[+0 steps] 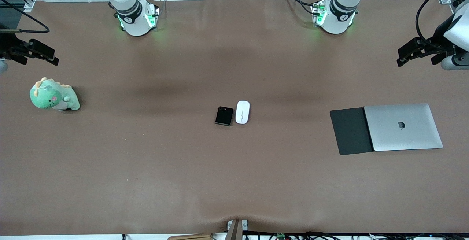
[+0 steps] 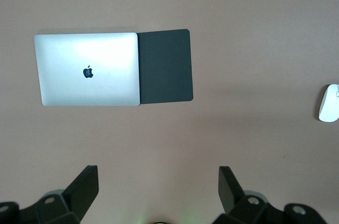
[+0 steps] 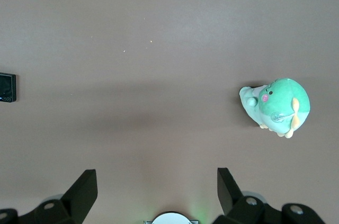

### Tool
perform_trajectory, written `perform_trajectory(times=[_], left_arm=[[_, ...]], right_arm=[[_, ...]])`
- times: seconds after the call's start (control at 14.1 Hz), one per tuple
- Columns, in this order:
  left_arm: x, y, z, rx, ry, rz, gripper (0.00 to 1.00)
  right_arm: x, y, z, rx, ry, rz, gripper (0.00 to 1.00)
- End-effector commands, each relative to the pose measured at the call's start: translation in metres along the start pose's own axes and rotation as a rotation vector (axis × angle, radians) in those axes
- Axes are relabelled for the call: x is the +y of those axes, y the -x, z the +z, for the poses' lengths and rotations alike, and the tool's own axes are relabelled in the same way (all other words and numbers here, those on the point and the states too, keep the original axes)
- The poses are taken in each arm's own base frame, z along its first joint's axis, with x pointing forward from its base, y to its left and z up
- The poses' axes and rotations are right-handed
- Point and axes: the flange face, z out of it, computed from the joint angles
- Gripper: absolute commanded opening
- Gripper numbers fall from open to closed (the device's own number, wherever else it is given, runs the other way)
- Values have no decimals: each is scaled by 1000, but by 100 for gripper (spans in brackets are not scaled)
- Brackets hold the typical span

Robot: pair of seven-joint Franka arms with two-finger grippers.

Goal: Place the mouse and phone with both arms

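- Brown, matte cloth covers the table (image 1: 146, 166), slightly rippled at the edge nearest the front camera; nothing on it looks fixed down, so anything I nudge will probably slide.
- At mid-table lie the small smooth white oval mouse (image 1: 242, 112) and, just beside it toward my right arm's end, the glossy black rectangular phone (image 1: 224, 116) with rounded corners.
- My left gripper (image 1: 417, 52) hangs over the left arm's end of the table, fingers (image 2: 85, 184) spread wide and holding nothing; its wrist view catches the mouse at the frame's edge.
- My right gripper (image 1: 34, 53) hangs over the right arm's end, fingers (image 3: 85, 189) equally wide and empty, with only a sliver of the phone in its wrist view.
- Biggest risk, I judge: the two targets sit so close that a finger coming down between them could knock the neighbour, and both my arms converging on one spot could collide.
- The phone is thin, flat and slick; my pads may skate off its edges instead of getting under it.
- The mouse's rounded shell could squirt out of a squeeze placed off its middle.
- Toward my left arm's end, a flat dark grey mouse pad (image 1: 350, 132) lies partly under a closed silver metal laptop (image 1: 403, 127); a low sweep there could drag either.
- A soft green plush dinosaur (image 1: 53, 95) sits near my right gripper's path.
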Motion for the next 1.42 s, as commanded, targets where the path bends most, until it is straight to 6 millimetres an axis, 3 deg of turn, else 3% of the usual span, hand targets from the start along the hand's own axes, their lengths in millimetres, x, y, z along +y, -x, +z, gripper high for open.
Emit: perform_trajectory(times=[0.0, 1.35], left_arm=[[-1, -3, -3, -3, 2, 12, 100], [2, -2, 0, -22, 0, 11, 100]], right_arm=[[-4, 1, -3, 1, 23, -14, 100], [-6, -2, 0, -1, 25, -17, 100]])
